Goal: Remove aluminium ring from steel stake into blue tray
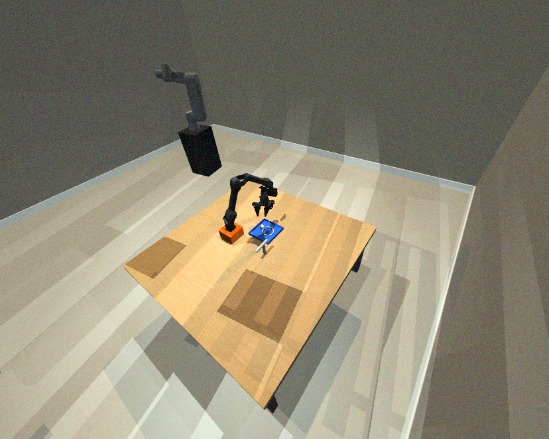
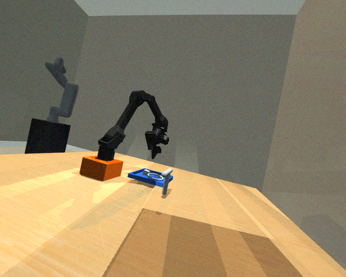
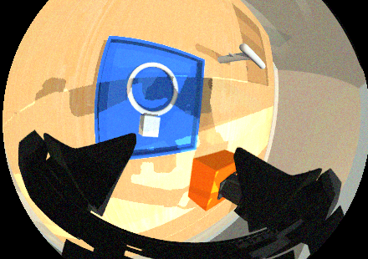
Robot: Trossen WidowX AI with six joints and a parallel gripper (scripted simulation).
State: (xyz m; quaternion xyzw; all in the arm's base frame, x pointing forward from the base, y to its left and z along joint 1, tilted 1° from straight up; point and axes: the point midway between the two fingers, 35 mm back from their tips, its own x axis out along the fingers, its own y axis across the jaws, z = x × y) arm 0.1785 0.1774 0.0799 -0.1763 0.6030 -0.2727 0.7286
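1. The claw (image 1: 261, 215) (image 2: 153, 157) (image 3: 186, 146) hung above the blue tray (image 1: 254, 236) (image 2: 143, 180) (image 3: 117, 58), its fingers spread wide, with nothing between them.

2. Below the claw, the aluminium ring (image 1: 273, 231) (image 2: 162, 178) (image 3: 130, 88) lay inside the tray, apparently flat. Open air separated it from the fingertips.

3. The welded tab (image 1: 262, 227) (image 2: 146, 172) (image 3: 150, 125), also within the tray walls, projected from the ring on the side toward the fingers in the wrist view. Blue floor showed between the ring's outer edge and the surrounding walls.

4. The steel stake (image 1: 264, 249) (image 2: 165, 184) (image 3: 232, 58) stood upright on the worktop (image 1: 194, 278) (image 2: 77, 208) (image 3: 63, 58), lower than the claw and off to one side, just outside the tray edge. Its cross-bar (image 1: 260, 246) (image 2: 167, 172) (image 3: 252, 56) was free of the ring.

5. The orange base block (image 1: 231, 235) (image 2: 91, 168) (image 3: 201, 184) sat below the claw, across the tray's near side in the wrist view, with a strip of worktop between block and tray.
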